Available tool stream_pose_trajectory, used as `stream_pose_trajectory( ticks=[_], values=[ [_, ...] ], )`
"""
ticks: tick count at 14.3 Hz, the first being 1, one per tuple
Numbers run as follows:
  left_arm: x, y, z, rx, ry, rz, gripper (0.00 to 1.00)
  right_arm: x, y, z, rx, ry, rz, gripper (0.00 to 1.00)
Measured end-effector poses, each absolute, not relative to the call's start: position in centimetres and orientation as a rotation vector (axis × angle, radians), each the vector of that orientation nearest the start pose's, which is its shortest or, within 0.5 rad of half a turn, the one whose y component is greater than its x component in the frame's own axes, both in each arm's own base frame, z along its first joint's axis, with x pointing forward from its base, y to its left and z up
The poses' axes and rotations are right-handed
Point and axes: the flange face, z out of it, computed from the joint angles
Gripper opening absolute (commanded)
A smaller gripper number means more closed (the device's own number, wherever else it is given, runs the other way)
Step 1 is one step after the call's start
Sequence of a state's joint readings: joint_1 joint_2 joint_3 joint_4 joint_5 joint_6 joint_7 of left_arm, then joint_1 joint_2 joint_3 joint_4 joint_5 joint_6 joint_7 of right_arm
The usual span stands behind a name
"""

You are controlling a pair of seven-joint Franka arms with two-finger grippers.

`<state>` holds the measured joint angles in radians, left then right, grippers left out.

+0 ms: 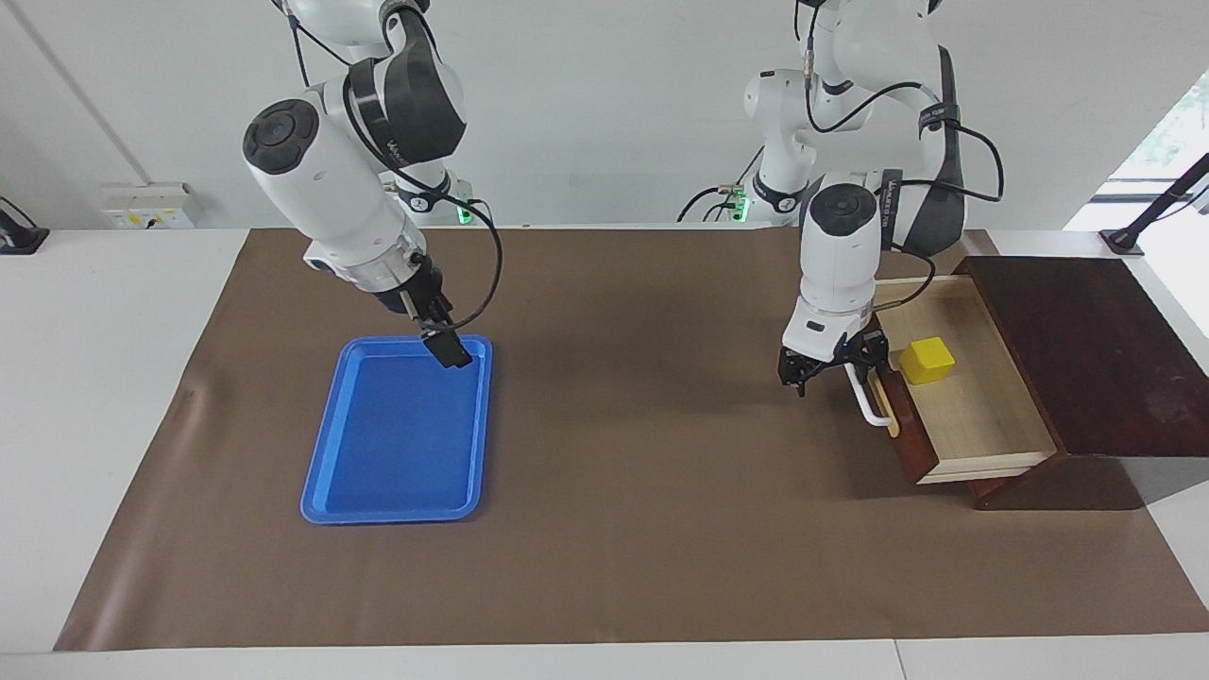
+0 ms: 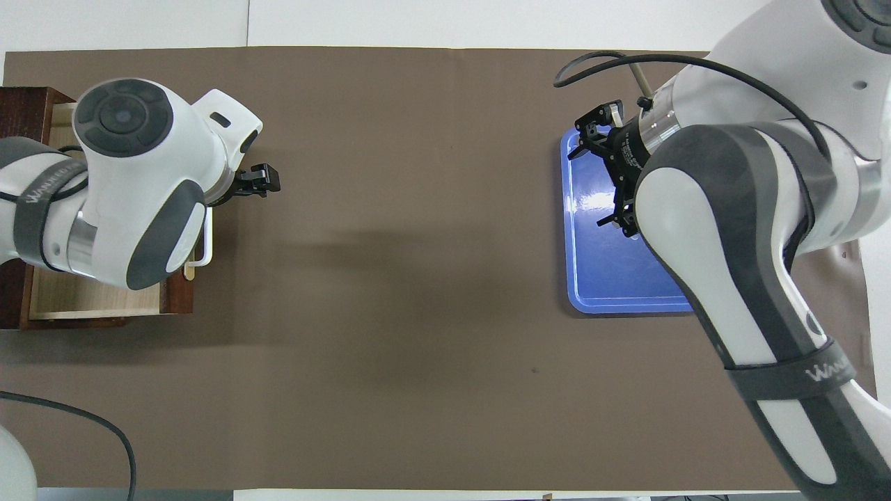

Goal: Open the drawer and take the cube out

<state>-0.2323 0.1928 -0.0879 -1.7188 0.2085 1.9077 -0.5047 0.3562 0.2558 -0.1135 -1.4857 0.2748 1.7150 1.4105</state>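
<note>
**Drawer open, cube not yet lifted**

Dark reddish-brown wooden drawer with white bar handle: pulled out of its dark box. Small bright yellow cube: inside the drawer, untouched. Left gripper: at the drawer's handle, fingers spread, empty. Right gripper: waiting over the flat blue plastic tray, well apart from the drawer; fingers spread. Remaining: grasp and remove cube.

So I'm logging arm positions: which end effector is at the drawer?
The left end effector, beside the open drawer at its white handle; the right end effector is over the blue tray.
</note>
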Motion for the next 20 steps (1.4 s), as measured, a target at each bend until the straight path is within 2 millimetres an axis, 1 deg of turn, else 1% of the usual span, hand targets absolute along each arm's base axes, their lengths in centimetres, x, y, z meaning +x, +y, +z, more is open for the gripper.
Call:
stream_pose_trajectory(
  ticks=[1, 2, 3, 4, 5, 6, 7, 8, 9, 10, 12, 13, 15, 16, 18, 20],
  values=[
    [59.7, -17.3, 49.0, -2.981, -0.232, -0.069, 1.0, 60.8, 19.7, 52.6, -2.453, 1.691, 0.288, 1.0],
    [60.0, -16.1, 50.7, -2.99, -0.321, -0.046, 1.0, 60.7, 20.6, 52.5, -2.45, 1.691, 0.282, 1.0],
    [60.5, -14.1, 52.3, -2.997, -0.457, -0.04, 1.0, 60.6, 20.9, 52.3, -2.447, 1.693, 0.279, 1.0],
    [60.9, -11.2, 53.8, -3.001, -0.621, -0.043, 1.0, 60.6, 21.0, 52.1, -2.448, 1.695, 0.282, 1.0],
    [61.1, -7.5, 55.1, -3.002, -0.782, -0.038, 1.0, 60.6, 20.8, 52.0, -2.448, 1.699, 0.283, 1.0],
    [61.0, -3.9, 56.0, -2.992, -0.918, -0.019, 1.0, 60.6, 20.8, 51.9, -2.447, 1.701, 0.284, 1.0],
    [60.6, -0.6, 56.4, -2.961, -1.054, 0.001, 1.0, 60.6, 20.8, 51.9, -2.448, 1.701, 0.285, 1.0],
    [60.3, 1.8, 56.5, -2.904, -1.214, 0.011, 1.0, 60.6, 20.9, 51.9, -2.45, 1.698, 0.285, 1.0],
    [60.1, 3.5, 56.3, -2.821, -1.396, 0.011, 1.0, 60.5, 21.1, 51.9, -2.453, 1.695, 0.287, 1.0],
    [60.1, 4.7, 55.8, -2.729, -1.578, -0.007, 1.0, 60.5, 21.2, 51.8, -2.455, 1.693, 0.288, 1.0],
    [59.8, 6.2, 53.9, -2.55, -1.882, -0.054, 1.0, 60.4, 21.3, 51.8, -2.455, 1.694, 0.289, 1.0],
    [59.4, 6.3, 52.7, -2.463, -2.009, -0.074, 1.0, 60.4, 21.2, 51.7, -2.456, 1.695, 0.291, 1.0],
    [58.7, 5.9, 50.6, -2.28, -2.229, -0.082, 1.0, 60.4, 21.2, 51.5, -2.457, 1.698, 0.294, 1.0],
    [58.4, 5.6, 49.8, -2.213, -2.283, -0.078, 1.0, 60.4, 21.2, 51.4, -2.457, 1.699, 0.295, 1.0],
    [58.0, 4.8, 48.1, -2.113, -2.32, -0.094, 1.0, 60.4, 21.1, 51.4, -2.455, 1.699, 0.291, 1.0],
    [57.9, 3.6, 46.9, -2.043, -2.359, -0.12, 1.0, 60.5, 21.1, 51.4, -2.449, 1.698, 0.282, 1.0]
  ],
)
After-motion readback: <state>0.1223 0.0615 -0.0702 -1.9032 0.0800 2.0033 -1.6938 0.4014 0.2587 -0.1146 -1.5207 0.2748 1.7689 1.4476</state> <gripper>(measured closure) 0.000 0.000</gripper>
